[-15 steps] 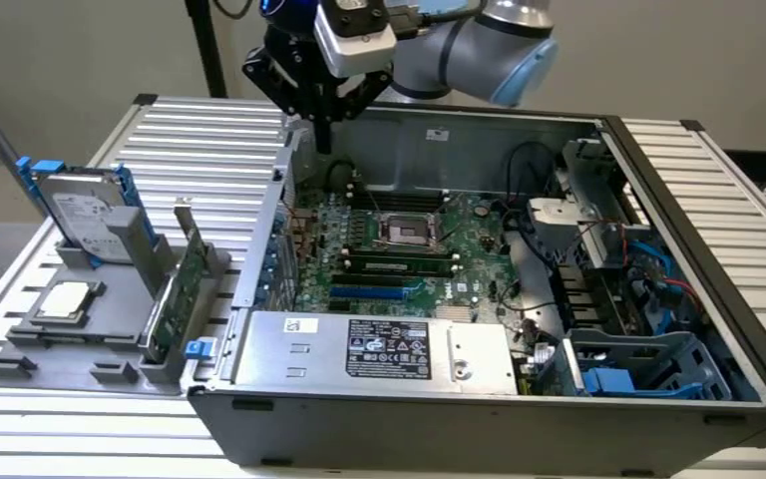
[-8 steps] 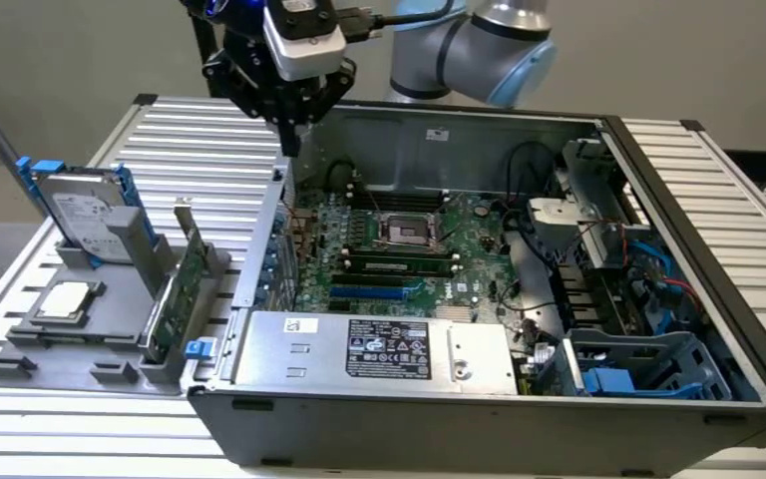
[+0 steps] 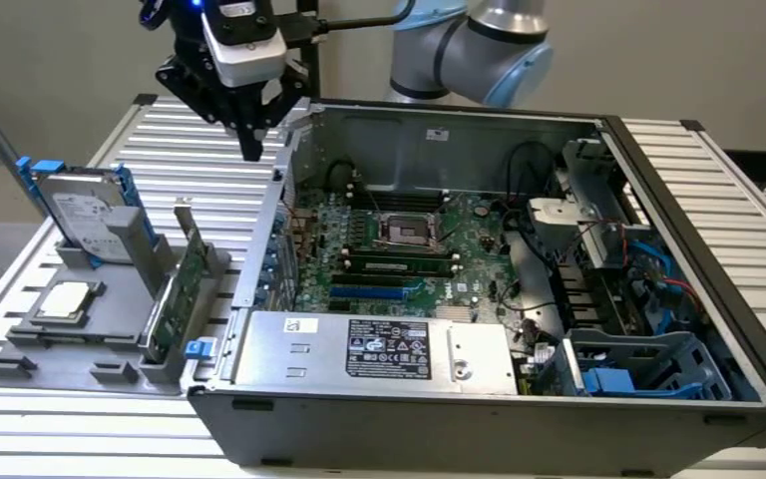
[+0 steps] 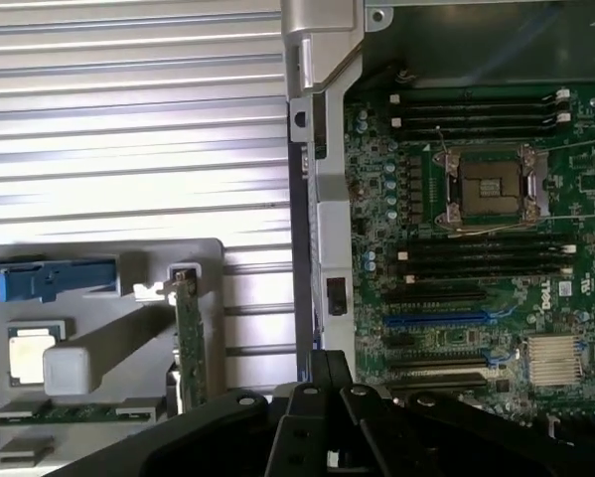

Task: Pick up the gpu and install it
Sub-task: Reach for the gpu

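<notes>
Black hand (image 3: 251, 143), fingers pressed together, empty, hangs over ribbed metal worktop (image 3: 77, 439), just beside rear corner of open grey case (image 3: 490, 439). Gpu (image 3: 175, 289): thin flat green board with narrow silver bracket on upper end, standing on edge in grey plastic holder (image 3: 37, 351), lower than hand, well apart, untouched. Same holder: silver drive (image 3: 84, 215) with blue rails, upright; small square silver chip (image 3: 67, 299), flat. Green motherboard (image 3: 397, 230) inside case, on hand's other side.

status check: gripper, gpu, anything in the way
Gripper shut, empty, over the worktop just beside the case. Gpu untouched, on edge in the grey holder. Hard drive stands beside it.
</notes>
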